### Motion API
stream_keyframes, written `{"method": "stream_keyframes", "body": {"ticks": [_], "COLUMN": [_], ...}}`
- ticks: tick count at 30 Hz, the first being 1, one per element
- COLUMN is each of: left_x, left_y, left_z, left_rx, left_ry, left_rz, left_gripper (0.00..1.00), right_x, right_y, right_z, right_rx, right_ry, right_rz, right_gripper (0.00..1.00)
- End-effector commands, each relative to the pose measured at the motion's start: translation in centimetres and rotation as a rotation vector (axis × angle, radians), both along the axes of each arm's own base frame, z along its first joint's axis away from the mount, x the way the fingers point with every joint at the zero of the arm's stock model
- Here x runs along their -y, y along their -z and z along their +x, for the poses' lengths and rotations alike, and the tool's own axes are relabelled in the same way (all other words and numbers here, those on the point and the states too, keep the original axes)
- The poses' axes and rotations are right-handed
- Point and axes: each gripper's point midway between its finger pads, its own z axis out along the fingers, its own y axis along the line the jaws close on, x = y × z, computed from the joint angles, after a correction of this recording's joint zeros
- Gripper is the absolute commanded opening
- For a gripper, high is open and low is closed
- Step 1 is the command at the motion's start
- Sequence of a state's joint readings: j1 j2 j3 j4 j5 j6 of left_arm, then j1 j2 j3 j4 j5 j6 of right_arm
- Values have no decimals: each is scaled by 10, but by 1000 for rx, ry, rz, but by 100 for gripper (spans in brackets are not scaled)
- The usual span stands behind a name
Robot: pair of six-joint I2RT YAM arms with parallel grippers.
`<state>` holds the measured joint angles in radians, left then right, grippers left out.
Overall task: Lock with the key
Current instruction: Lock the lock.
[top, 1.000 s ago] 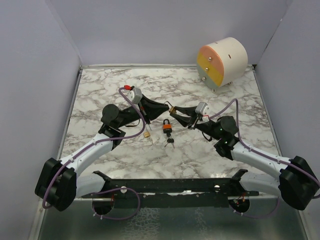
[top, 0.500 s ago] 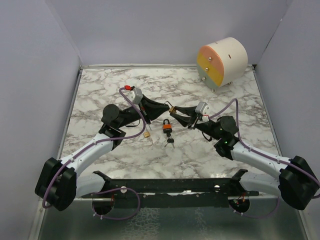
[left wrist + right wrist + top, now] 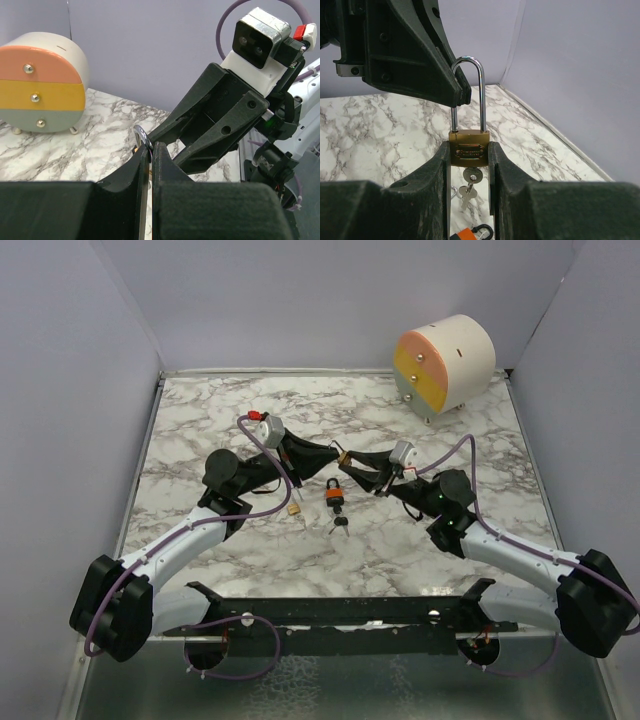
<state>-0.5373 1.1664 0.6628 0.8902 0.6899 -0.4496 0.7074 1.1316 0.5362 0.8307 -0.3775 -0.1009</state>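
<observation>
My right gripper (image 3: pixel 469 150) is shut on the body of a brass padlock (image 3: pixel 468 148) and holds it above the table, with the steel shackle (image 3: pixel 481 90) pointing up. A key (image 3: pixel 471 175) sits in the keyhole underneath, and a second key (image 3: pixel 466 192) hangs from its ring. My left gripper (image 3: pixel 151 147) is shut, and its tips touch the shackle (image 3: pixel 142 136) from the other side. In the top view the two grippers meet at the padlock (image 3: pixel 344 457) over the middle of the table. I cannot see whether the shackle is latched.
An orange padlock (image 3: pixel 333 493) with keys (image 3: pixel 340 525) lies on the marble below the grippers, and a small brass padlock (image 3: pixel 294 508) lies to its left. A round drawer unit (image 3: pixel 446 365) stands at the back right. Purple walls enclose the table.
</observation>
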Motion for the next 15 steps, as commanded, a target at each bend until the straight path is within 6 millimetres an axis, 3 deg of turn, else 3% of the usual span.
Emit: {"method": "stream_keyframes", "body": {"ticks": [1, 15], "left_x": [7, 7], "left_y": [5, 24], "left_z": [-10, -13], "left_rx": [-11, -51], "left_ry": [47, 52], "left_rz": [8, 29], "left_gripper": [0, 0], "right_x": [-2, 4], "right_y": [-43, -69], "right_z": [-4, -15], "right_rx": [81, 121], "right_ry": [-20, -38], "right_rz": [90, 136], "right_gripper": [1, 1]}}
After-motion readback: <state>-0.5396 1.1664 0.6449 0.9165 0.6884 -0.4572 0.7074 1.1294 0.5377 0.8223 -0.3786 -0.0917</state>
